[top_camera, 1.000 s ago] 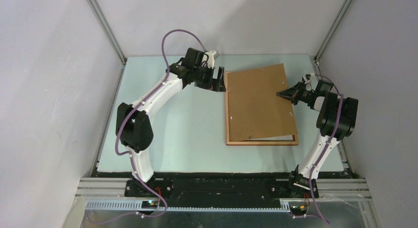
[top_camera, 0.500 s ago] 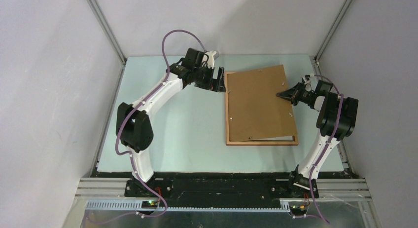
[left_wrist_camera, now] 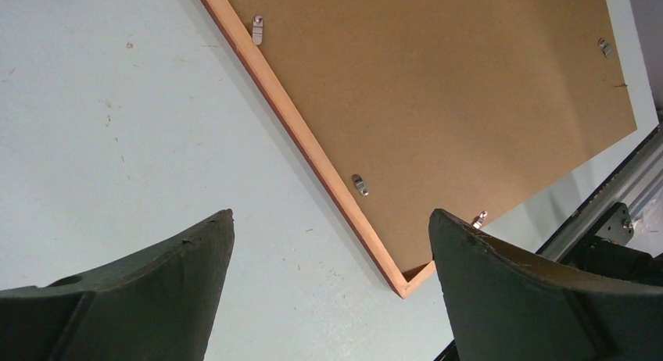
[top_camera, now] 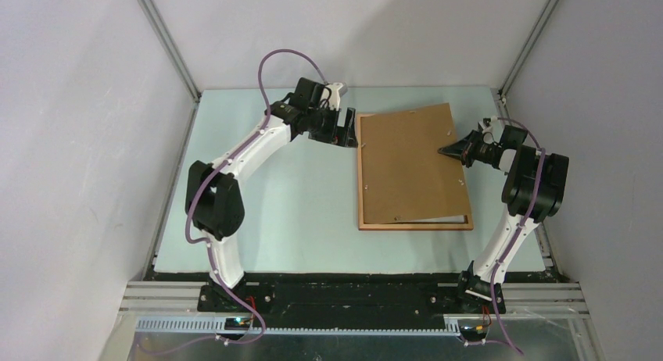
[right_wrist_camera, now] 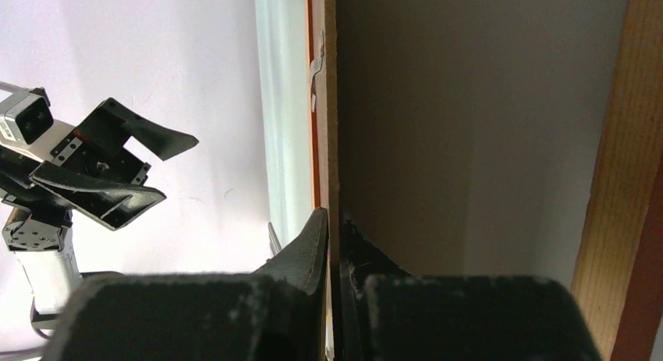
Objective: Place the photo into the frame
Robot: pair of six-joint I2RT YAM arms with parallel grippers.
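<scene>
From above, the frame lies flat on the table, right of centre. The brown backing board sits askew on it, covering most of the opening and jutting past the far rail. A pale strip shows between the board's near edge and the near rail. It may be the photo's white back, but I cannot tell; everything else under the board is hidden. The left tool hovers just beside the frame's far left corner, fingers spread. The right tool pinches the board's right edge.

The left wrist view shows both spread fingers cut off at the bottom, with bare table between them. Beyond them run one frame rail, a corner, and the board with small metal clips along its edge.

The right wrist view is dim. Its two fingers are pressed together on the thin edge of the board, seen end-on. A strip of wood crosses the right side, cut off by the picture's edge. The other arm's tool stands open in the background.
</scene>
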